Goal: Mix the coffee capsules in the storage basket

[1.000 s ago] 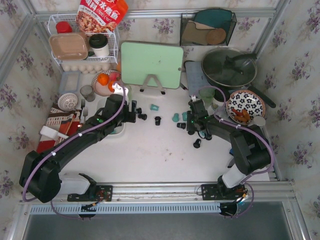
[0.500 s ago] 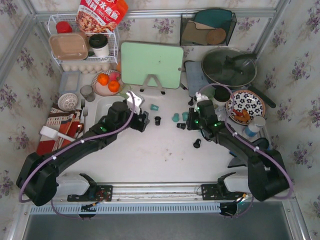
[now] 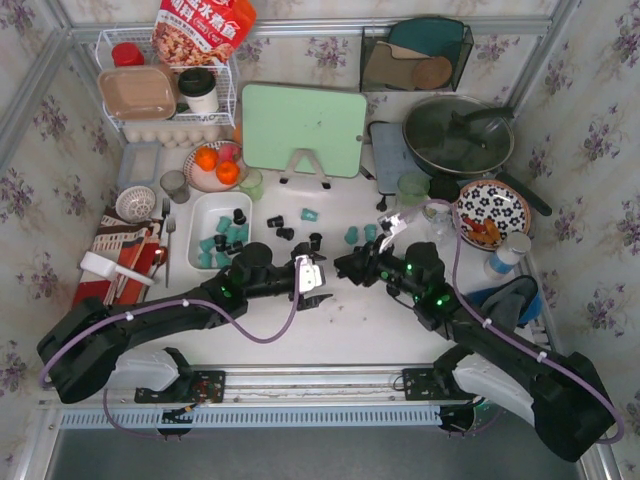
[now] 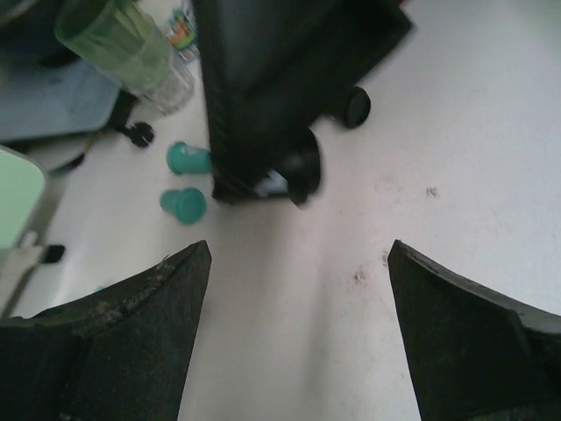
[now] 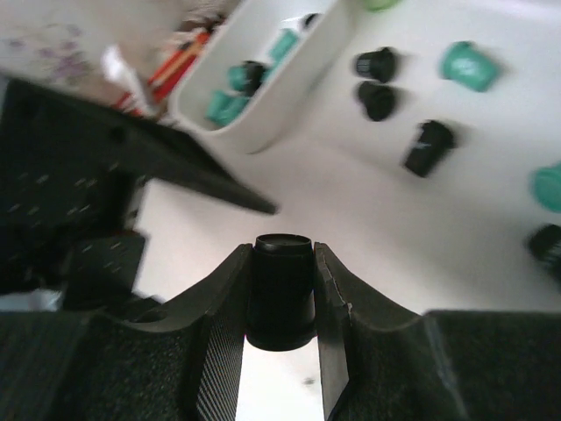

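One black capsule (image 5: 282,303), clamped in the right pincer (image 5: 280,259), has swung toward the gaping, empty left pincer (image 4: 298,254), likely a handover for the ten-o'clock basket (image 3: 210,207).

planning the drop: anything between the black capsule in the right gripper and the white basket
Yes: the open left gripper faces the right gripper and its black capsule, lying partly across the line to the storage basket.

Left gripper (image 4: 298,254) fingers (image 4: 114,342) spread wide, facing right gripper (image 5: 280,254), fingers (image 5: 219,351) nearly closed.
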`<state>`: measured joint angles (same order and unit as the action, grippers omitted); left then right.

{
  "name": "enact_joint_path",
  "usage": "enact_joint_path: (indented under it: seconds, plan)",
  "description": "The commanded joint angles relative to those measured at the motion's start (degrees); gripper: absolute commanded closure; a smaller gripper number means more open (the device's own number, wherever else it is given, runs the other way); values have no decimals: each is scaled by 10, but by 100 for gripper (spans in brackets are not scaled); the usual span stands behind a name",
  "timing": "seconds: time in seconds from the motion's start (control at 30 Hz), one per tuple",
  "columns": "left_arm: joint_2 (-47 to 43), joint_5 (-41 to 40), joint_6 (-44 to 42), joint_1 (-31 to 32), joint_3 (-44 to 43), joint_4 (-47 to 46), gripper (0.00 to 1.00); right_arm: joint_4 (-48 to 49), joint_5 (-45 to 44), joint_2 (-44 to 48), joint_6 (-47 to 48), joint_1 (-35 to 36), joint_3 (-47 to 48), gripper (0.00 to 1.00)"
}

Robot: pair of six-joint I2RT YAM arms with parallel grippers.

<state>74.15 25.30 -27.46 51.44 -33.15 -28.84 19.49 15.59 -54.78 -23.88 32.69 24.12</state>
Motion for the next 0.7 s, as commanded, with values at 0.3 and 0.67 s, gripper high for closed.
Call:
enact_joint_path:
  seconds: [0.3, 0.67]
  plan:
    - [5, 2, -52, 23, 6, -102, 15, 259, 68, 8, -87, 40, -91, 80]
    - [-11, -45, -77, 46, 19, -129, 25, 222, 64, -11, -84, 51, -71, 76]
